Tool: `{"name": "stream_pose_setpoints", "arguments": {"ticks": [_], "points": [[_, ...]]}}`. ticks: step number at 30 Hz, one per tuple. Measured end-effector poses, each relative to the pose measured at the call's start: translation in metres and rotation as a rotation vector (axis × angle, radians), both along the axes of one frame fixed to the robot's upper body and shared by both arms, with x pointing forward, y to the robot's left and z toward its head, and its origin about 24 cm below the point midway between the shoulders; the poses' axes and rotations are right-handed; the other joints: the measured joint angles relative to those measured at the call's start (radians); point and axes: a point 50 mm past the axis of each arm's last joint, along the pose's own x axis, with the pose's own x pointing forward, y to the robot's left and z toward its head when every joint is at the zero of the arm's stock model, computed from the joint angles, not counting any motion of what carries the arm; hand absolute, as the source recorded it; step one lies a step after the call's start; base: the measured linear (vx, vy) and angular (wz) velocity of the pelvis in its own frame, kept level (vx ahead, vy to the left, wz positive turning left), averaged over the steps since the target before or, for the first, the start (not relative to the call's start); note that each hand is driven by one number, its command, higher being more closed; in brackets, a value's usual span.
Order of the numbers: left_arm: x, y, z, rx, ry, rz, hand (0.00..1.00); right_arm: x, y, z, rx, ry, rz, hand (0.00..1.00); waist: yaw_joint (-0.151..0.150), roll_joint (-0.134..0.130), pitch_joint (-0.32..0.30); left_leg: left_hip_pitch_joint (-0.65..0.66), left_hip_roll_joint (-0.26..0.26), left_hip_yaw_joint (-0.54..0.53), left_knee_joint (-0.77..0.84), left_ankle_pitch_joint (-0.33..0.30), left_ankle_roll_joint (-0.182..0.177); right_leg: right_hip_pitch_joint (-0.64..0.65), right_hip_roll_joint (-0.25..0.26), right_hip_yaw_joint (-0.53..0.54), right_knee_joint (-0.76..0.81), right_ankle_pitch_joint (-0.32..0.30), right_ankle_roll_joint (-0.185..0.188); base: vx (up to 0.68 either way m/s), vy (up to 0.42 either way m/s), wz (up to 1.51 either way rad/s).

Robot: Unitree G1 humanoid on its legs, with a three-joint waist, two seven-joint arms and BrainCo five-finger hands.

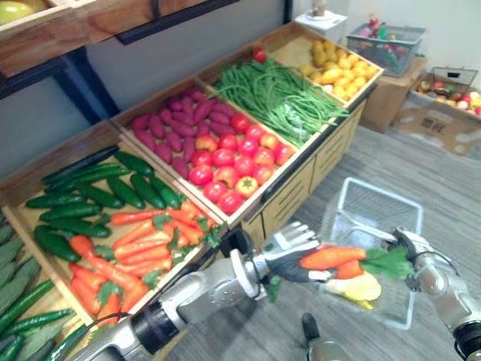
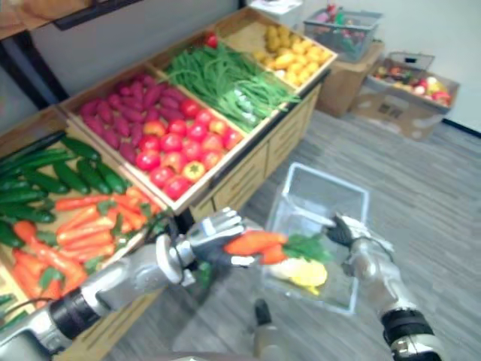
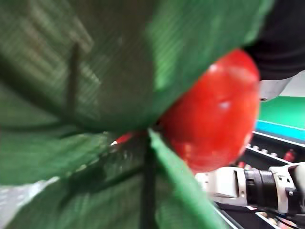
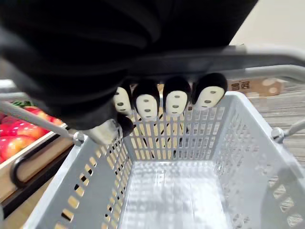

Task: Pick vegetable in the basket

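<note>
Left hand (image 1: pixel 289 244): fingers curled round the roots of two carrots (image 1: pixel 331 257), holding them level over the near end of the basket (image 1: pixel 376 192), leaves (image 1: pixel 389 263) pointing right. Right hand (image 4: pixel 176 98): fingers wrapped round the handle (image 4: pixel 276 59), carrying the basket above the floor, right of the surface (image 1: pixel 19 180). A yellow vegetable (image 1: pixel 359 288) lies in the basket beneath the carrots. The carrots appear light, stiff and smooth. The thick roots offer the surest hold, while the leaves look soft and liable to slip.

Left hand (image 1: pixel 289 250), right hand (image 1: pixel 411 245): fingers (image 4: pixel 176 102) curled
</note>
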Motion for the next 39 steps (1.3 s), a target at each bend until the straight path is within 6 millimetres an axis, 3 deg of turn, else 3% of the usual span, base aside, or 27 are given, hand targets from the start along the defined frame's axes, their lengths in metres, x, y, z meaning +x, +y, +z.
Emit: {"name": "stream_pose_setpoints", "arguments": {"ticks": [6, 12, 18, 25, 29, 33, 39], "points": [[-0.008, -0.033, -0.021, 0.018, 0.099, -0.076, 1.0, 0.007, 0.03, 0.008, 0.049, -0.008, 0.126, 1.0, -0.02, 0.001, 0.0, -0.003, 0.063, 0.025, 0.118, -0.075, -0.011, -0.001, 0.021, 0.02, 0.011, 0.0, 0.0, -0.02, 0.019, -0.16], [-0.019, -0.054, -0.042, 0.094, 0.175, -0.135, 1.0, 0.022, 0.041, 0.03, 0.12, -0.076, 0.164, 1.0, -0.027, 0.001, 0.0, -0.037, 0.094, 0.05, 0.21, -0.137, -0.006, -0.04, 0.018, 0.038, 0.024, -0.002, -0.002, -0.06, 0.045, -0.1], [-0.024, -0.063, -0.06, 0.172, 0.208, -0.15, 1.0, 0.031, 0.045, 0.04, 0.14, -0.106, 0.165, 1.0, -0.024, 0.001, 0.0, -0.055, 0.117, 0.049, 0.269, -0.165, 0.008, -0.048, 0.012, 0.032, 0.031, -0.001, -0.001, -0.01, 0.032, 0.02], [-0.019, -0.077, -0.081, 0.252, 0.244, -0.091, 1.0, 0.036, 0.066, 0.048, 0.235, -0.157, 0.196, 1.0, -0.035, -0.002, 0.002, -0.073, 0.118, 0.029, 0.285, -0.179, 0.014, -0.05, 0.001, 0.014, 0.029, -0.001, -0.001, 0.01, 0.034, 0.08], [-0.006, -0.083, -0.1, 0.331, 0.275, 0.015, 1.0, 0.039, 0.077, 0.047, 0.319, -0.161, 0.184, 1.0, -0.05, -0.006, 0.004, -0.084, 0.107, 0.018, 0.279, -0.177, 0.017, -0.053, -0.009, 0.007, 0.028, -0.001, -0.001, 0.0, 0.023, 0.06], [0.017, -0.086, -0.107, 0.369, 0.283, 0.156, 1.0, 0.04, 0.079, 0.042, 0.349, -0.143, 0.16, 1.0, -0.059, -0.014, 0.009, -0.087, 0.083, 0.003, 0.257, -0.167, 0.027, -0.056, -0.023, 0.008, 0.026, 0.0, 0.002, 0.0, 0.035, 0.07], [0.047, -0.07, -0.117, 0.439, 0.292, 0.362, 1.0, 0.04, 0.073, 0.029, 0.376, -0.103, 0.105, 1.0, -0.085, -0.044, 0.028, -0.09, 0.052, -0.004, 0.231, -0.154, 0.033, -0.056, -0.038, 0.025, 0.002, 0.012, 0.018, -0.01, 0.034, -0.01]]}}
